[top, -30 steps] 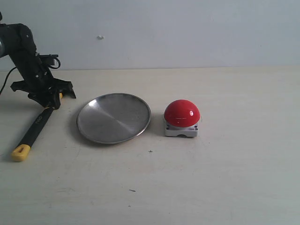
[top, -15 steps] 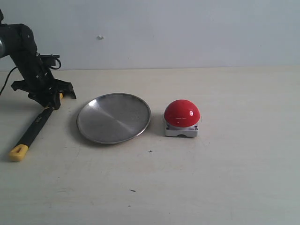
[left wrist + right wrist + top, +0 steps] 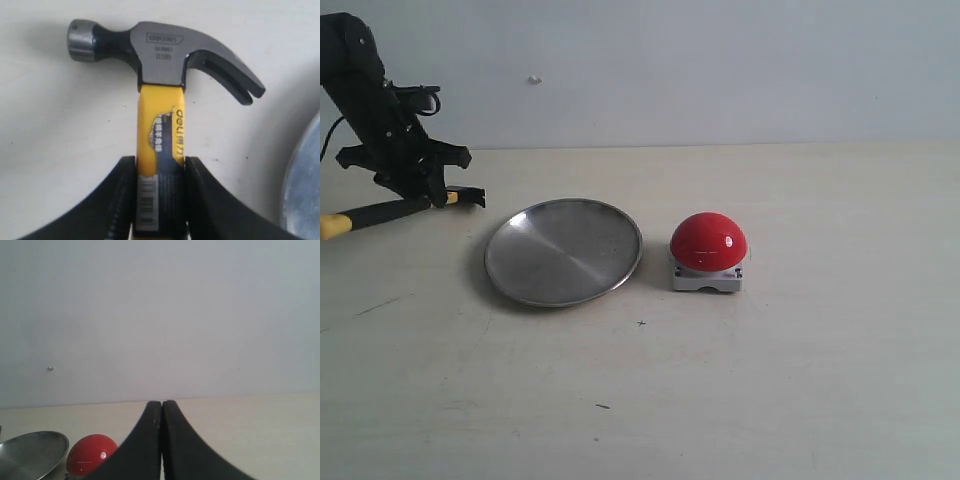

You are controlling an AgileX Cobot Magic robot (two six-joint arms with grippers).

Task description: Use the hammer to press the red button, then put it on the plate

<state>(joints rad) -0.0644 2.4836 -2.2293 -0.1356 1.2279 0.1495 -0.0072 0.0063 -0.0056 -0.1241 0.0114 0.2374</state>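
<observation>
One step is in hand — the carry. The left claw is clamped on the yellow neck of the small dark-headed, black-handled hammer, held above the pale counter. The round brushed-silver plate lies between it and the glossy red dome button. Next, likely, a swing across — head down onto the dome. The right claw is pressed together, empty.

The plate sits between the hammer, left, and the red button.
</observation>
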